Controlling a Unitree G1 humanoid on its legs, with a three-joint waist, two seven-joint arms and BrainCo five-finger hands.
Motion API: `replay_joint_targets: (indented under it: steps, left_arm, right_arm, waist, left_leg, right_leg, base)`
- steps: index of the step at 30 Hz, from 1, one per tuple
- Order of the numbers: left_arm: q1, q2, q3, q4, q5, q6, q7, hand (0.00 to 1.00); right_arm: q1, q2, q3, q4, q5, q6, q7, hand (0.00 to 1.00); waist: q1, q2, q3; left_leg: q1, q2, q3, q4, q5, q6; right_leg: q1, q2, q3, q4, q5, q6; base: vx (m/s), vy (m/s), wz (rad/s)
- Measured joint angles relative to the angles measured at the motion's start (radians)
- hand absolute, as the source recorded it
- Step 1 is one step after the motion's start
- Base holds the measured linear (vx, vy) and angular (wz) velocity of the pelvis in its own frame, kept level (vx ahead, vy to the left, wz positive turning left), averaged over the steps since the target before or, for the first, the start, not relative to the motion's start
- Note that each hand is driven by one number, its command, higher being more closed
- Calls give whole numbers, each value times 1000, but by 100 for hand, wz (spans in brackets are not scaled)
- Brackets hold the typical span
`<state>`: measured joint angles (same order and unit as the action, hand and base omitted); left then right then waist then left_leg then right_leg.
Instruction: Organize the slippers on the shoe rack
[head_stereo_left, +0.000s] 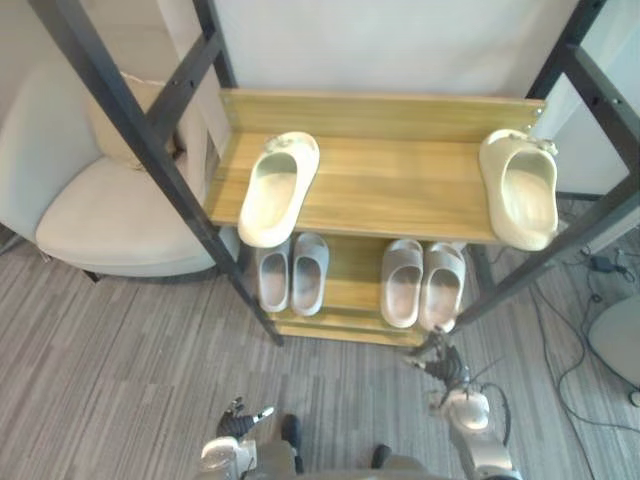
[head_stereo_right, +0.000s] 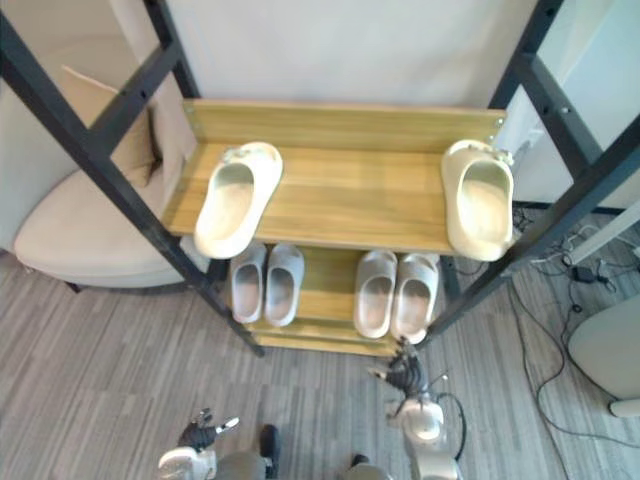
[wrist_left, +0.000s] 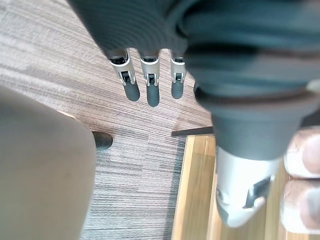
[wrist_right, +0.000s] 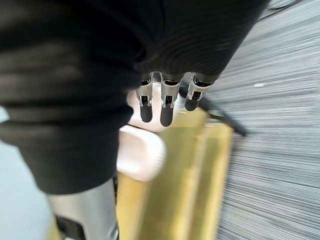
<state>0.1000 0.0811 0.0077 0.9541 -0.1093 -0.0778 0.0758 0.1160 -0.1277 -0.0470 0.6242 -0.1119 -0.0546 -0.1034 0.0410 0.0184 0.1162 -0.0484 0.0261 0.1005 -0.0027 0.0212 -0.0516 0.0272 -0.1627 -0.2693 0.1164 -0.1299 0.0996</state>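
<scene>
Homely room: armchair (head_stereo_left: 110, 215), shoe rack (head_stereo_left: 390, 185)

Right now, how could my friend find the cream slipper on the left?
Find the wooden shoe rack with black posts. On its top shelf, the left cream slipper lies alone, bigger than the grey pairs below. Its twin sits far right.

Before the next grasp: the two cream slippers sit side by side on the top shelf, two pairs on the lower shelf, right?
Wrong: in the left eye view the left cream slipper and right cream slipper lie at opposite ends of the top shelf. The left pair and right pair are on the lower shelf.
</scene>
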Motion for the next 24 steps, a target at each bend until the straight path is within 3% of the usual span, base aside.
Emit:
replay_joint_targets:
  steps: [7,12,18,24]
  left_arm:
    - [3,4,-44,2,31,2,0,0]
    - [-8,16,-133,-23,71,1,1,0]
    - [3,24,-346,-293,61,-6,-18,0]
    - [12,33,-512,-633,-14,-64,-66,0]
  right_arm:
    - [-24,0,-67,337,-36,24,2,0]
    - [-25,0,-99,382,-44,37,-1,0]
    - [-13,1,-138,417,-37,39,-1,0]
    - [-9,-1,-148,419,-23,37,-5,0]
  waist:
    - [-4,4,-13]
    - [-7,5,-16]
    - [-8,6,-17]
    - [-13,17,-23]
  left_leg:
    - [73,-9,-29,-93,54,5]
    - [103,-15,-40,-100,58,6]
    - [101,-21,-71,-100,59,8]
    - [99,-20,-71,-100,57,7]
  right_leg:
    - [47,6,-23,-23,8,-2]
    - [87,4,-30,-42,13,1]
    - [105,3,-51,-52,13,0]
    - [105,7,-49,-61,12,0]
  base:
    - [-40,9,8]
    - [-29,15,7]
    - [-12,0,13]
    - [5,-3,0]
